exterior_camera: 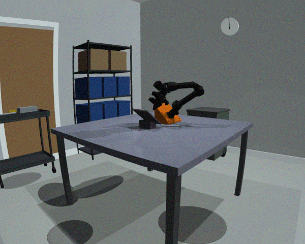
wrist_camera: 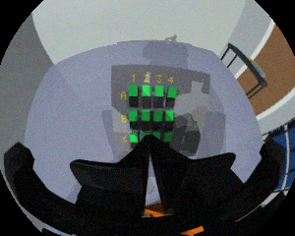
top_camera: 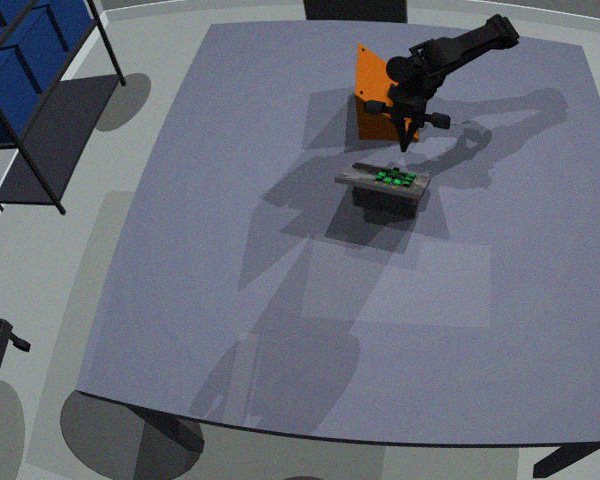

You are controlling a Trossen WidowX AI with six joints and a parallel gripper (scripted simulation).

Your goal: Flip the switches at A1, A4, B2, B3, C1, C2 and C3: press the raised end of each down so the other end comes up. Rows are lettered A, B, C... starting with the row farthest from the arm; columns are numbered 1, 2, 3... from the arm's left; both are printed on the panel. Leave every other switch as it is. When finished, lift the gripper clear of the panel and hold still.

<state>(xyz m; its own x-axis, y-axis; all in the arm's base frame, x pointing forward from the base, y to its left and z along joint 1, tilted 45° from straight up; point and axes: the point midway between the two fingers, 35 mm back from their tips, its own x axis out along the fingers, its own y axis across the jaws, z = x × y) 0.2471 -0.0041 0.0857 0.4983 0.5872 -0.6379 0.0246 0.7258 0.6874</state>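
Observation:
The tilted grey switch panel (top_camera: 348, 177) (exterior_camera: 145, 114) (wrist_camera: 120, 74) stands on a dark base. Its printed numbers 1 to 4 and letters A to C show in the wrist view. Each switch of rows A and B, such as A1 (wrist_camera: 133, 90), A4 (wrist_camera: 172, 91) and B2 (wrist_camera: 146, 115), shows a green far part and a black near part. C1 (wrist_camera: 133, 138) shows mostly green; the rest of row C is partly hidden behind the fingertips. Which ends are raised is too small to tell surely. My gripper (top_camera: 403, 149) (wrist_camera: 149, 138) is shut and empty, above the panel's arm-side edge, apart from it.
An orange plate (top_camera: 372, 77) (exterior_camera: 163, 111) stands by the arm, behind the gripper. The panel and arm are on the blue-grey table (top_camera: 186, 310) (exterior_camera: 147, 142). Shadows of the arm and panel lie across the table. A shelf rack (exterior_camera: 88, 86) and a cart (exterior_camera: 21, 116) stand beyond the table.

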